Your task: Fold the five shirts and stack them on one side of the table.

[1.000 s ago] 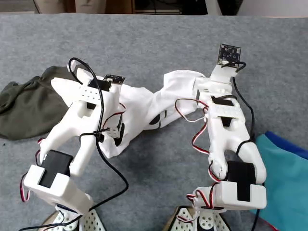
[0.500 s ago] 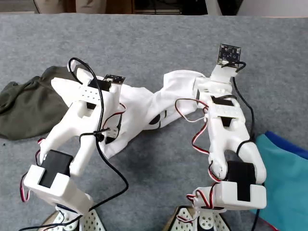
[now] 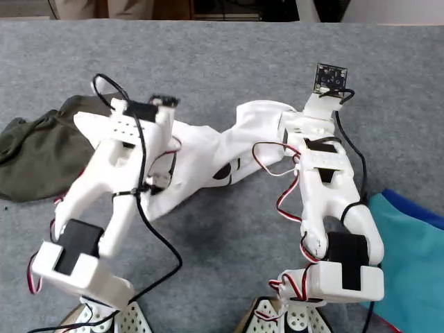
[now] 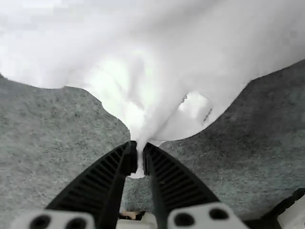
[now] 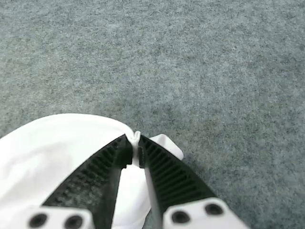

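Over the table [image 3: 208, 62], from the high camera, I saw the white shirt [image 3: 208, 149] lying crumpled on the grey cloth top, pulled into a long band between my two arms. The left arm [image 3: 111, 180] leaned over one end of it and the right arm [image 3: 326, 187] leaned over the other end. A dark green shirt [image 3: 38, 152] lay in a heap just beside the left arm, near the table's edge. A blue-green shirt [image 3: 409, 257] lay flat beside the right arm, on the other side of the table, well apart from the green one. Next, from the left wrist camera, I saw the left gripper [image 4: 137, 160] squeezed tight on a fold of the white shirt. Its black fingers [image 4: 112, 171] pressed together with just the thin cloth between them, and the shirt spread out wide past the tips, with grey table on both sides. A small tag [image 4: 198, 107] showed on the cloth. Last, from the right wrist camera, I saw the right gripper [image 5: 135, 148] pinched on a thin edge of the same white shirt. A little bit of cloth poked up between the tips, and the shirt lay to one side on the grey table.
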{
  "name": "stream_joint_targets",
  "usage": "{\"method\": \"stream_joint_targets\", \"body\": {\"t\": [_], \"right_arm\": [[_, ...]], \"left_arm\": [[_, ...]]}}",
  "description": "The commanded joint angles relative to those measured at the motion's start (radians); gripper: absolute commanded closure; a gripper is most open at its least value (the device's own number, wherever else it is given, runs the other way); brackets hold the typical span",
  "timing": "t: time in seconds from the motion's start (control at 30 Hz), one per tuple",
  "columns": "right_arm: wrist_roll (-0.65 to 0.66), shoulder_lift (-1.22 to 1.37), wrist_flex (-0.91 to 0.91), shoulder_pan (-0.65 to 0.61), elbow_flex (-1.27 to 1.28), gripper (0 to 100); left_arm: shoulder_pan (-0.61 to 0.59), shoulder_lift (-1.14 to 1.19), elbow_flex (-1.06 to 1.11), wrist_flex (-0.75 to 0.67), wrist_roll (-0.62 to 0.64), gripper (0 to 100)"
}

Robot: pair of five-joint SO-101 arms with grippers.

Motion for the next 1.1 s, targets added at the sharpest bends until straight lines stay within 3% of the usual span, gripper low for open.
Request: {"method": "stream_joint_targets", "body": {"t": [0.0, 0.3, 0.53, 0.67, 0.93, 1.07], "right_arm": [[-0.005, -0.05, 0.014, -0.012, -0.05, 99.4], [-0.008, -0.394, 0.347, 0.024, -0.229, 99.4], [-0.006, -0.702, 0.428, 0.102, -0.383, 99.4], [-0.003, -0.854, 0.428, 0.104, -0.43, 99.5], [-0.002, -1.11, 0.428, 0.104, -0.549, 99.5], [-0.002, -1.194, 0.428, 0.104, -0.63, 99.5]], "left_arm": [[0.006, -0.076, -0.163, 0.08, 0.003, 98], [-0.026, -0.229, -0.37, 0.135, -0.017, 98], [-0.103, -0.41, -0.572, 0.133, -0.017, 98], [-0.204, -0.466, -0.713, 0.133, -0.012, 98], [-0.522, -0.507, -0.99, 0.133, -0.011, 98], [-0.601, -0.55, -1.062, 0.133, -0.017, 98]]}}
